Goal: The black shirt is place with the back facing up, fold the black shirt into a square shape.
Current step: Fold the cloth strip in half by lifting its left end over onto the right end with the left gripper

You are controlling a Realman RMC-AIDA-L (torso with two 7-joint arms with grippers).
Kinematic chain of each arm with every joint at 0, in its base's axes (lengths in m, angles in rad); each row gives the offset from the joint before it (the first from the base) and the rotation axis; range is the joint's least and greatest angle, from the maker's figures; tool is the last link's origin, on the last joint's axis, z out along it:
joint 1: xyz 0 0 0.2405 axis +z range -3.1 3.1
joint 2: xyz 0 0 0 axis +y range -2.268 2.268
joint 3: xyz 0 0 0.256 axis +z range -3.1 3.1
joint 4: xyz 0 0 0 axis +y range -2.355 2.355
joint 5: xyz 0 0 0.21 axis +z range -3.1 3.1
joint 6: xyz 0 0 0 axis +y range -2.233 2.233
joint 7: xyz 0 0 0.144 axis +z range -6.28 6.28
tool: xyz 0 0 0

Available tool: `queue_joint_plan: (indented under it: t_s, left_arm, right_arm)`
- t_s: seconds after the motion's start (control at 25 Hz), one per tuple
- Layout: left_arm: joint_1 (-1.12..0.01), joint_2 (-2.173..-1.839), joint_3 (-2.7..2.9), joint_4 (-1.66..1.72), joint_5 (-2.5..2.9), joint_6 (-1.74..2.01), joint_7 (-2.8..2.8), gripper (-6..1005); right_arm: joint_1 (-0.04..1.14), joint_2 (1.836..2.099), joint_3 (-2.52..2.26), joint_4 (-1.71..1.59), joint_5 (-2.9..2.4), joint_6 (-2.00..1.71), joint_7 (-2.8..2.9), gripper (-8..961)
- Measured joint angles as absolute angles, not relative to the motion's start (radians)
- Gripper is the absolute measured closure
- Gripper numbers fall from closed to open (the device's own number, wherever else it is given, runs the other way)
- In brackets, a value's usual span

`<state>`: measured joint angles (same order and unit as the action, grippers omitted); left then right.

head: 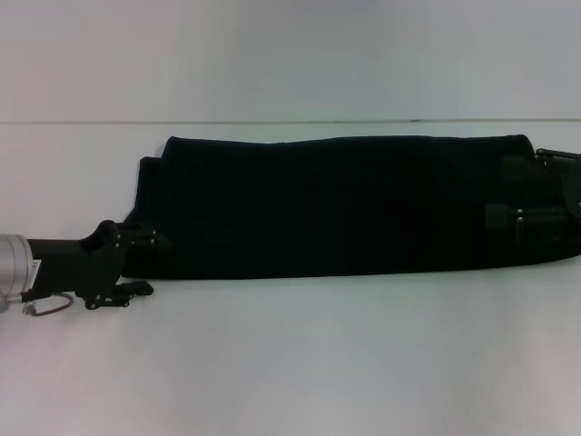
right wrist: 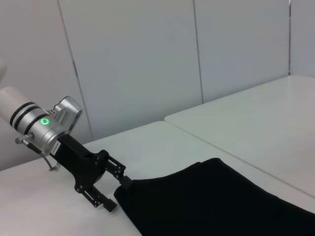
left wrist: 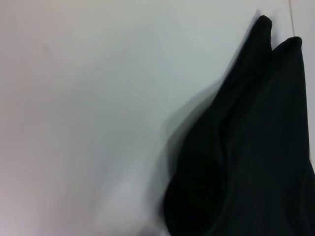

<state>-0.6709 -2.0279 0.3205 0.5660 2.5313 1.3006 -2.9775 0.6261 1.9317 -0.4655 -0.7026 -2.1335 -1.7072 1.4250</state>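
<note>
Seen from the head camera, the black shirt point(head: 336, 204) lies folded into a long band across the white table point(head: 290, 363), no lettering showing on its upper face. The left gripper point(head: 145, 263) sits at the shirt's left end, one finger against the cloth edge and the other lower, off the cloth, so the jaws stand apart. The right gripper point(head: 536, 195) is at the shirt's right end, black against black; its jaws are open. In the left wrist view, the shirt point(left wrist: 246, 162) fills one side of the picture, two folded corners of it pointing away across the bare table point(left wrist: 88, 108). In the right wrist view, the shirt point(right wrist: 211, 201) stretches toward the left gripper point(right wrist: 115, 191), whose upper finger touches the shirt's far corner while the lower finger hangs clear beside it, above the table point(right wrist: 236, 128).
</note>
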Motion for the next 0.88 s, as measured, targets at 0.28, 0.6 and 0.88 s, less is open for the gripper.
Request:
queue_joint_plan:
  t_s: [0.28,0.6,0.88]
  left_arm:
    - [-0.669,-2.029,0.321,0.568,2.535,1.288,-2.977,260]
    - [-0.661,-2.030,0.320,0.568,2.531,1.276,-2.972,261]
    - [-0.659,-2.031,0.313,0.568,2.531,1.268,-2.969,261]
  right_arm:
    - [0.626,1.931,-0.465,-0.703,-2.132,-1.704,1.425,13]
    - [0.626,1.932,-0.465,-0.703,-2.132,-1.700,1.425,12]
    - [0.628,1.933,-0.464,-0.703,-2.132,-1.700,1.424,12]
